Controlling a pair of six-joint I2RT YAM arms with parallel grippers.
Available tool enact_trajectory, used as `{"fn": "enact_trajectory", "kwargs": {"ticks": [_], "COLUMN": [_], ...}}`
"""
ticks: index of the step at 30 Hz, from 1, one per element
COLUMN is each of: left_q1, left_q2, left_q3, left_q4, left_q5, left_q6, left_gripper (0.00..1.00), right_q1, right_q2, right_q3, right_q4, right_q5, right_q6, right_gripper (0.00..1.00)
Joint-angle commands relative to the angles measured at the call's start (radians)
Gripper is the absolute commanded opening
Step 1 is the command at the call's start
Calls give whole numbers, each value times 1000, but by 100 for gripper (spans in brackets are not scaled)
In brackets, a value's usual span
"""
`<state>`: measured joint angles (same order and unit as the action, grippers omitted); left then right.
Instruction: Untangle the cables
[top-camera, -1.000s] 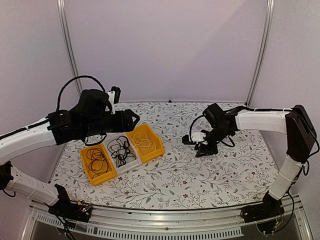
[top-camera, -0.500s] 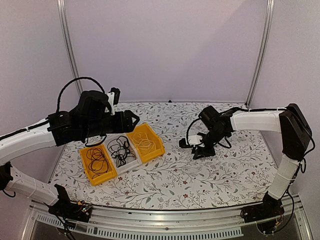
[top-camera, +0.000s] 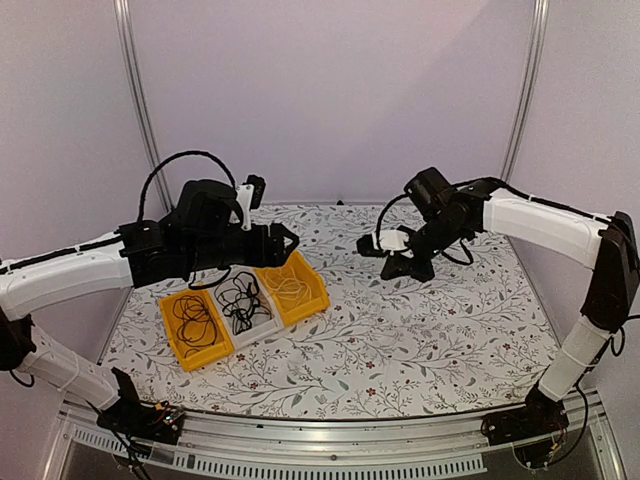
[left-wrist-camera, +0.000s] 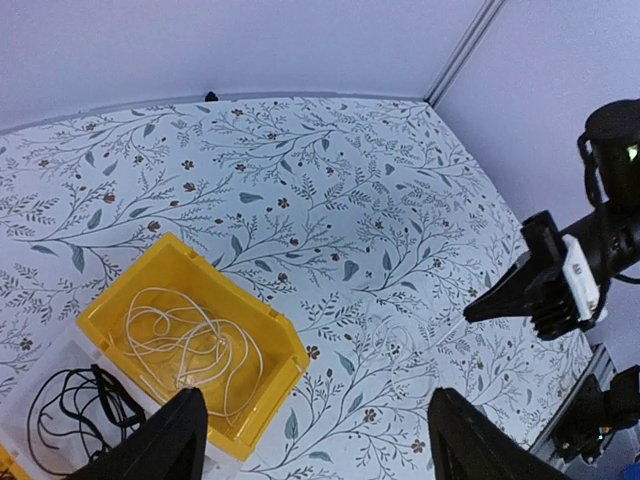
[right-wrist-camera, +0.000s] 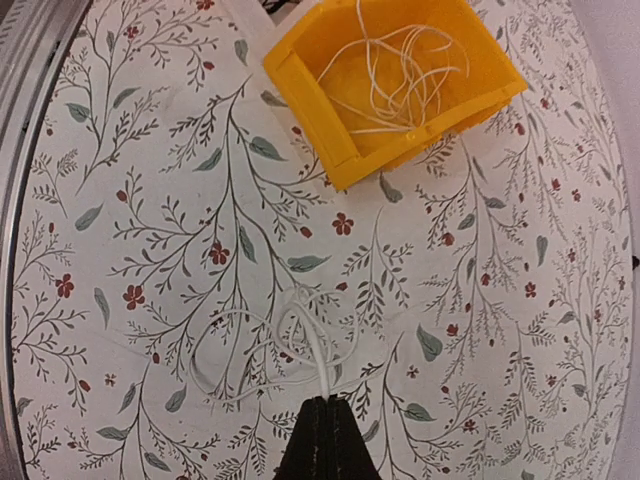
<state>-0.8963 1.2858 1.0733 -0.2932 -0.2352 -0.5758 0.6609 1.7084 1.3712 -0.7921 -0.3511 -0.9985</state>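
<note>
Bins (top-camera: 305, 308) on the left, one pale cable (right-wrist-camera: 300, 335) held up on the right.
Left gripper (left-wrist-camera: 315, 425) spread wide above the bins; black cables (top-camera: 240, 300) and a cream cable (left-wrist-camera: 190, 345) inside. Right gripper (right-wrist-camera: 327, 425) pinching the pale cable, loops over the worktop (right-wrist-camera: 150, 200).

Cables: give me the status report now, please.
Left gripper open, empty. Right gripper shut on pale cable, loops over table. Other cables in bins. Nothing in the way.
</note>
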Motion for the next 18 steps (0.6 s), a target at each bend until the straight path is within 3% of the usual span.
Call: {"fn": "enact_trajectory", "kwargs": {"ticks": [1, 5, 11, 18], "left_q1": [-35, -107, -124, -120], "left_q2": [41, 93, 295, 565], "left_q3": [31, 27, 139, 281], "left_q4": [168, 421, 643, 774], "left_q5": [81, 121, 240, 367], "left_q6": [128, 235, 263, 214], "left_gripper": [81, 87, 87, 62], "right_q1": [5, 5, 3, -8], "right_q2": [-131, -151, -154, -171], "right_q3": [199, 334, 482, 627], "right_q4": [-163, -252, -293, -295], "right_q5": [-111, -163, -236, -311], "right_q6": [63, 144, 250, 364], "right_gripper": [0, 0, 0, 0]}}
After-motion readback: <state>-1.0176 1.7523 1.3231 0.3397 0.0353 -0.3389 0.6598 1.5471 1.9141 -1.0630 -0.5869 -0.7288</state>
